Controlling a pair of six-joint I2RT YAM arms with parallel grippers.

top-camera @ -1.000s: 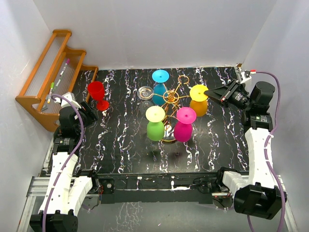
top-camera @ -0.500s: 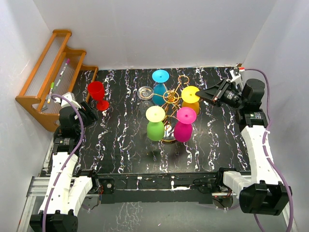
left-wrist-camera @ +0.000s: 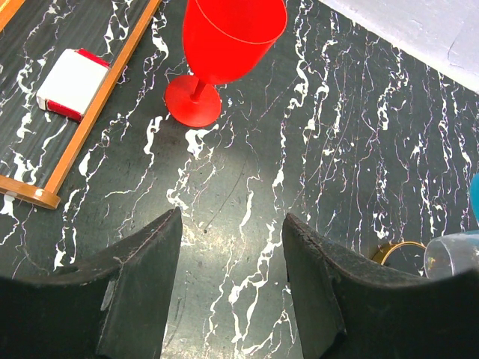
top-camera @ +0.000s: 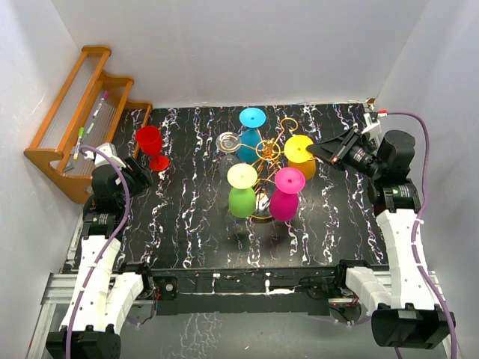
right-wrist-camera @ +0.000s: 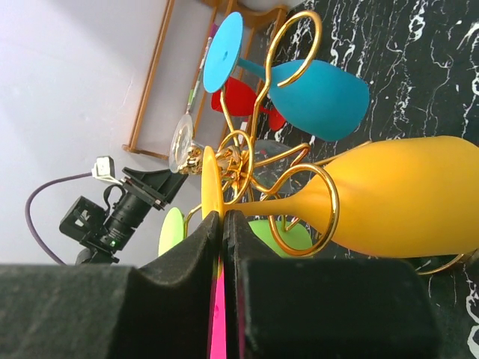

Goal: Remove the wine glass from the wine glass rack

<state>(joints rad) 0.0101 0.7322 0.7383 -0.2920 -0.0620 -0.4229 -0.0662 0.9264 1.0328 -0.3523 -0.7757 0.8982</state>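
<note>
The gold wire wine glass rack (top-camera: 266, 152) stands mid-table with several coloured glasses hanging upside down from its loops. My right gripper (top-camera: 314, 152) is shut on the edge of the foot of the yellow wine glass (top-camera: 299, 155). In the right wrist view the gripper (right-wrist-camera: 224, 217) pinches the yellow foot disc (right-wrist-camera: 210, 179), the stem passes through a gold loop (right-wrist-camera: 334, 203), and the bowl (right-wrist-camera: 404, 198) lies to the right. My left gripper (top-camera: 138, 176) is open and empty (left-wrist-camera: 232, 217) above the table, near an upright red glass (left-wrist-camera: 224, 45).
Teal (top-camera: 251, 127), green (top-camera: 241, 191), pink (top-camera: 284, 193) and clear (top-camera: 227, 142) glasses hang on the rack. An orange wooden slatted shelf (top-camera: 82, 112) holding pens stands at the far left. A small white and red box (left-wrist-camera: 71, 84) lies under it. White walls enclose the table.
My right gripper moved left, still shut on the yellow glass's foot, and the glass shifted slightly left with it. The rack turned a little. The left arm has not moved.
</note>
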